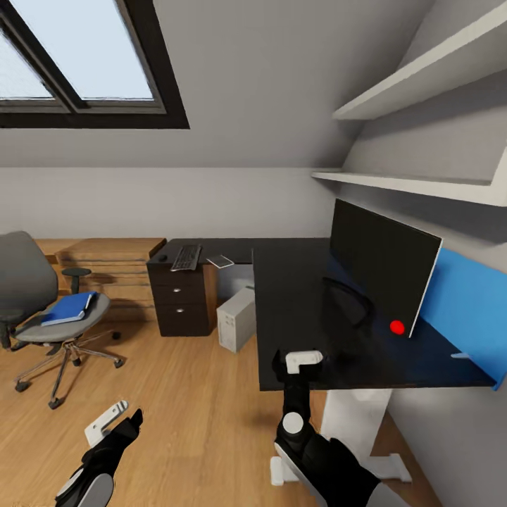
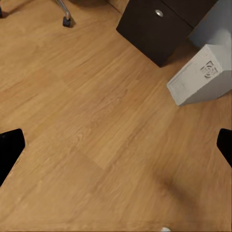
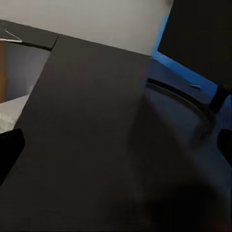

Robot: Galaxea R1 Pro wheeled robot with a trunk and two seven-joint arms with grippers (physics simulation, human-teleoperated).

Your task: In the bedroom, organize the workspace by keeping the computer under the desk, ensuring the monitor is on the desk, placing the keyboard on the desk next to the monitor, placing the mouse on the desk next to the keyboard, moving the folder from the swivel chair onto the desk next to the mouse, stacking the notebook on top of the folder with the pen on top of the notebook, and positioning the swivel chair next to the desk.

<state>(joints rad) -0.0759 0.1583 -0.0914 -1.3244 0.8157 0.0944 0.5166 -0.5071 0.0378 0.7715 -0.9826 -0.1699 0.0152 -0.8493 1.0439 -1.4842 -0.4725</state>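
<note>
Along the near edge of the desk the right gripper hovers over bare black top, its fingers spread and empty, the monitor just beyond it to the right. Open wooden floor lies between desk and swivel chair, where the left gripper hangs open. The folder rests on the chair seat, well apart from both; the keyboard sits on the far wing, the computer beneath

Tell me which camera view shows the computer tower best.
The left wrist view: the computer sits close, its vent visible on the floor. The head view shows the computer smaller, partly tucked beneath the desk.
</note>
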